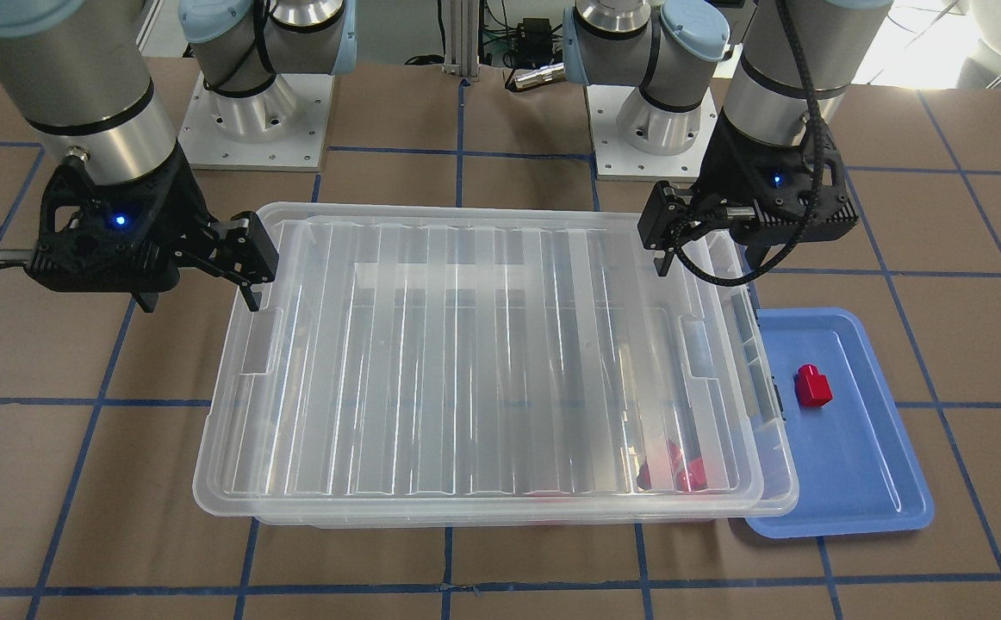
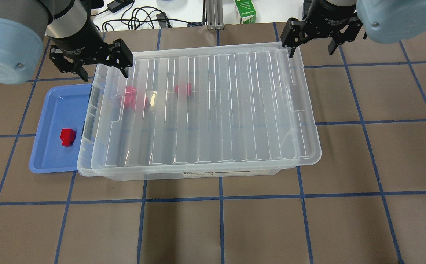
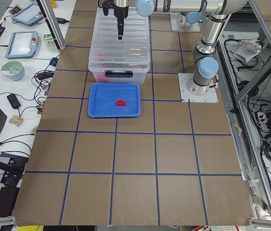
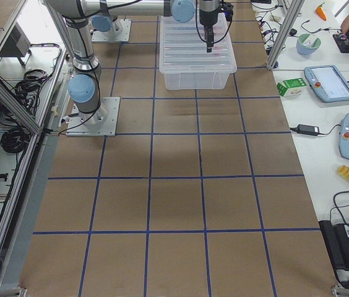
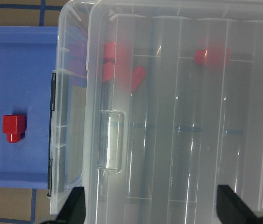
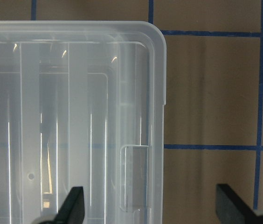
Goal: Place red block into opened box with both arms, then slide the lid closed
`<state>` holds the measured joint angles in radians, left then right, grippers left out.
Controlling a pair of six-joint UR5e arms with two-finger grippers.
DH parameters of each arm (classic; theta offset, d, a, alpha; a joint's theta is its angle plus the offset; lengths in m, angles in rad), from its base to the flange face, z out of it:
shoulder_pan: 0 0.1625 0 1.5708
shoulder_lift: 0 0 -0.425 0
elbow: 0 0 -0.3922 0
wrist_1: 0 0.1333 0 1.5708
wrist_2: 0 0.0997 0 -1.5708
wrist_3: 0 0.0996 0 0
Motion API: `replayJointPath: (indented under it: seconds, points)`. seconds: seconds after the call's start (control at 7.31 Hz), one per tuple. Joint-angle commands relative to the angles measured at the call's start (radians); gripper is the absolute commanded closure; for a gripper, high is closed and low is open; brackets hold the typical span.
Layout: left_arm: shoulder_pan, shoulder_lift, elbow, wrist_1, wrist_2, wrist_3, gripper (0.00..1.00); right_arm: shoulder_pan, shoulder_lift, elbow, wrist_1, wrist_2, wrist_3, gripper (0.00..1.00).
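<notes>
The clear box (image 2: 198, 174) stands mid-table with the ribbed lid (image 2: 216, 110) lying on it, shifted slightly toward my right so a narrow strip of the box's left end shows. Red blocks (image 2: 134, 99) lie inside, blurred through the lid. One red block (image 2: 67, 137) sits on the blue tray (image 2: 48, 150) beside the box. My left gripper (image 2: 105, 71) hangs open high over the lid's left end, holding nothing. High over the right end, my right gripper (image 2: 311, 49) is also open and empty. The left wrist view shows the block (image 5: 13, 127) on the tray and the lid (image 5: 183, 140).
The blue tray (image 1: 862, 465) is tucked partly under the box's end. A green carton (image 2: 245, 11) and cables lie past the table's far edge. Both arm bases (image 1: 255, 120) stand behind the box. Tablets and a bowl sit on a side bench (image 3: 22, 43).
</notes>
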<state>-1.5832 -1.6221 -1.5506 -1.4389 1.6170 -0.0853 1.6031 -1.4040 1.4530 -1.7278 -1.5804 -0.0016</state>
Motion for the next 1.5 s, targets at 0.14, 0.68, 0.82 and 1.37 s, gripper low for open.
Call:
replayJointPath:
  seconds: [0.14, 0.68, 0.82, 1.37]
  points:
    - [0.006, 0.008, -0.003, -0.011, 0.003, 0.007, 0.0, -0.015, 0.135, 0.007, -0.062, -0.001, -0.014, 0.0]
    - [0.014, -0.004, -0.005, 0.002, -0.006, 0.009, 0.0, -0.028, 0.142, 0.113, -0.128, -0.009, -0.035, 0.03]
    - [0.025, 0.004, -0.005, -0.008, -0.005, 0.009, 0.0, -0.035, 0.12, 0.153, -0.18, -0.012, -0.04, 0.03]
    - [0.314, 0.018, -0.005, -0.069, -0.064, 0.405, 0.0, -0.069, 0.108, 0.175, -0.196, -0.012, -0.095, 0.03]
